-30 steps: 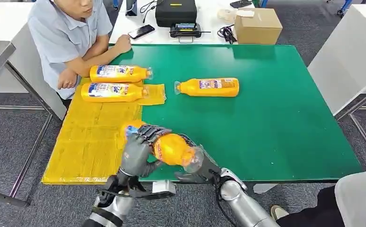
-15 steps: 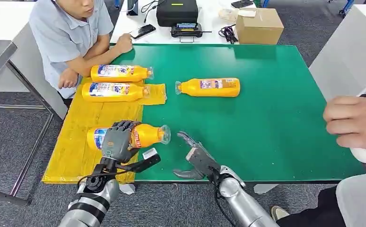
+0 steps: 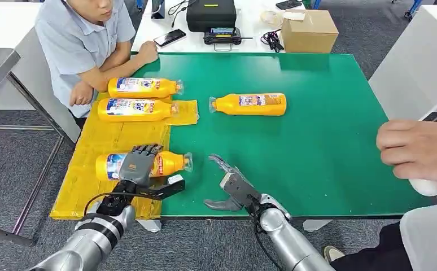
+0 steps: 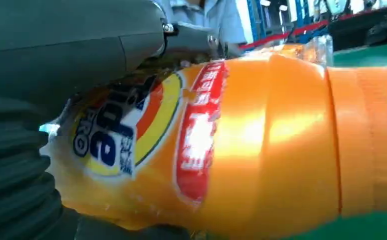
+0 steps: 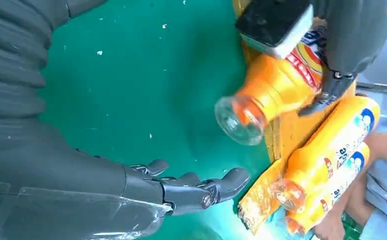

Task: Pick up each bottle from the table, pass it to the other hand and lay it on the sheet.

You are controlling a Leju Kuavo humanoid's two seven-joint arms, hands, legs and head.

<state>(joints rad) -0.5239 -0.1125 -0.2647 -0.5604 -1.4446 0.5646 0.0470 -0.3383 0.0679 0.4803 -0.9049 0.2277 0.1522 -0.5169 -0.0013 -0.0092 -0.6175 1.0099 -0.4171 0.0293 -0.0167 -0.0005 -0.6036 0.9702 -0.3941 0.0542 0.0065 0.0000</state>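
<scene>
While left hand [image 3: 137, 165] lets go of it, orange bottle [image 3: 171, 162]: blue-white label, clear cap.

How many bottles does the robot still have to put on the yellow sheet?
Two bottles already lie on the sheet. The left hand is letting go of a third bottle on the sheet, cap end past its edge. The right hand is open and holds nothing. One bottle is left on the green table.
</scene>
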